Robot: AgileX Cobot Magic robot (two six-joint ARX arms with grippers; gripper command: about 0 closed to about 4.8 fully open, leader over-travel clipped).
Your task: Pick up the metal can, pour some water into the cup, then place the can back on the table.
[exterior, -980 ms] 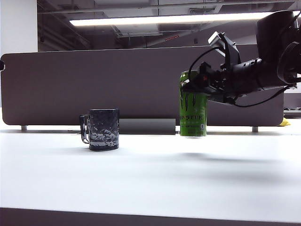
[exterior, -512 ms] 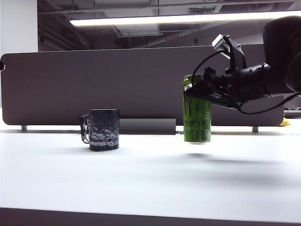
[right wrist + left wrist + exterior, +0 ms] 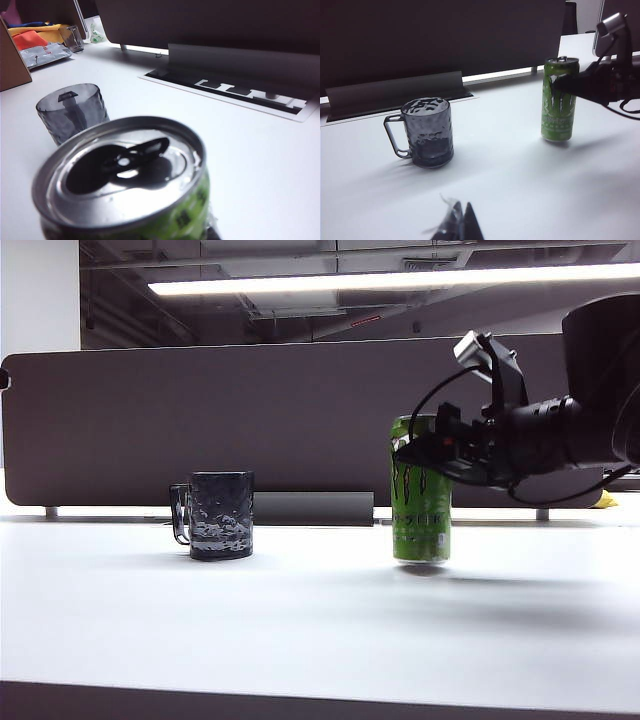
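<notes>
The metal can (image 3: 421, 490) is bright green, upright, with its base at the table (image 3: 300, 630); I cannot tell whether it rests there. My right gripper (image 3: 428, 445) reaches in from the right and is shut on the can's upper part, also seen in the left wrist view (image 3: 566, 86). The can's open silver top (image 3: 122, 167) fills the right wrist view. The cup (image 3: 220, 515), a dark dimpled glass mug with its handle on the left, stands apart on the can's left (image 3: 426, 131); a darker band of water sits low inside. My left gripper (image 3: 462, 222) hovers near the front, shut and empty.
A dark brown divider panel (image 3: 250, 420) runs along the back, with a grey cable tray (image 3: 310, 508) at its foot. Coloured packets (image 3: 35, 42) and a brown box (image 3: 12, 60) lie beyond the cup at the table's far corner.
The right gripper has come down and shifted a little right with the can, which went from hanging above the table to its base at the surface. The cup has stayed put.
</notes>
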